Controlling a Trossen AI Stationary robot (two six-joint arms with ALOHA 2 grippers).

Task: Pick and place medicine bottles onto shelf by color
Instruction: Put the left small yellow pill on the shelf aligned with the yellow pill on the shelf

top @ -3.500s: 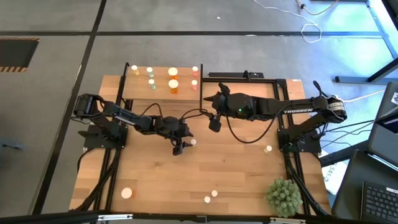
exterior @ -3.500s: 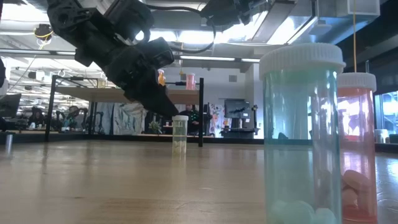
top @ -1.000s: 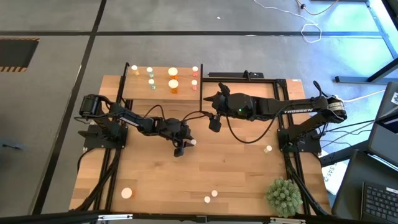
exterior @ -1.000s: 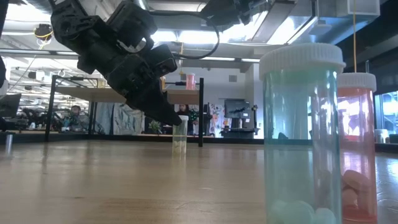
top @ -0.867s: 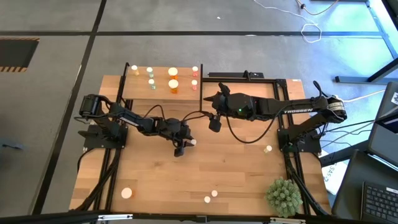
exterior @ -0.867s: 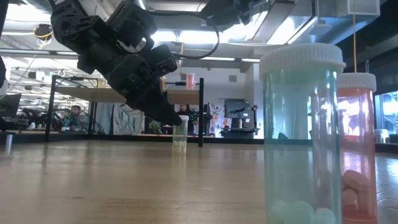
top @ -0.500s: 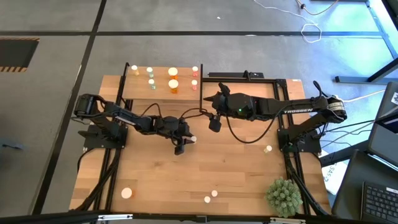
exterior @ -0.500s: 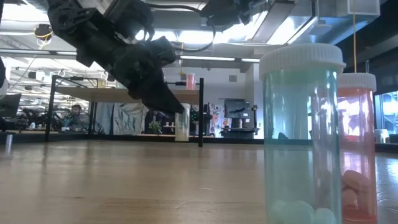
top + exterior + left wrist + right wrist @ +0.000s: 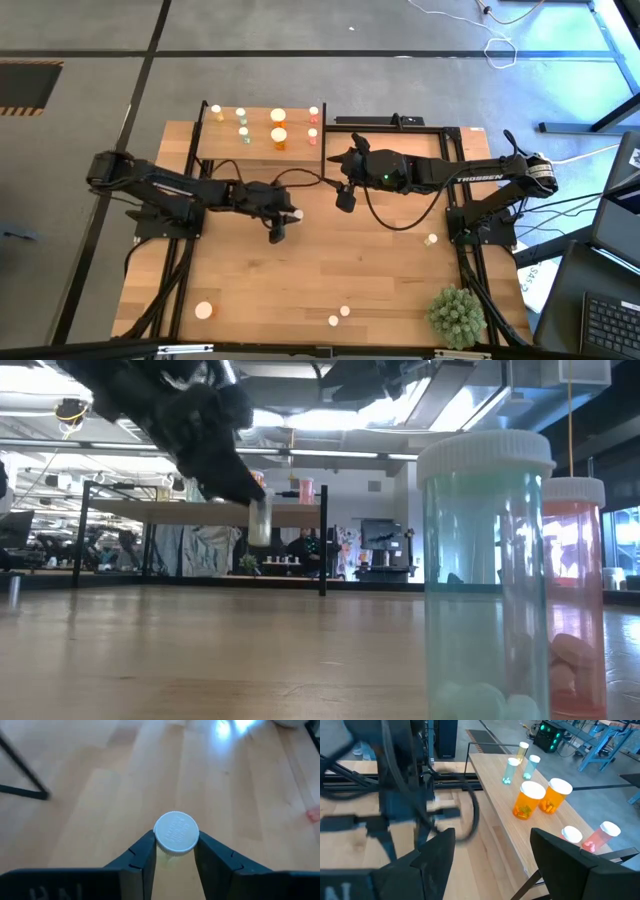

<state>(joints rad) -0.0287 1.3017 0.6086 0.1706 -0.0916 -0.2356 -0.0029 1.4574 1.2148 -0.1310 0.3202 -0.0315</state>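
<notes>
One pale bottle, gripped in my left jaws, now hangs clear of the table, bound for the shelf; my right jaws gape empty.

A grey concrete floor with dark seam lines surrounds the light wooden table. Long ceiling light strips glow over distant office desks.

An open-plan office or robotics lab is suggested. Desks with monitors and ceiling strip lights are seen beyond the wooden table.
</notes>
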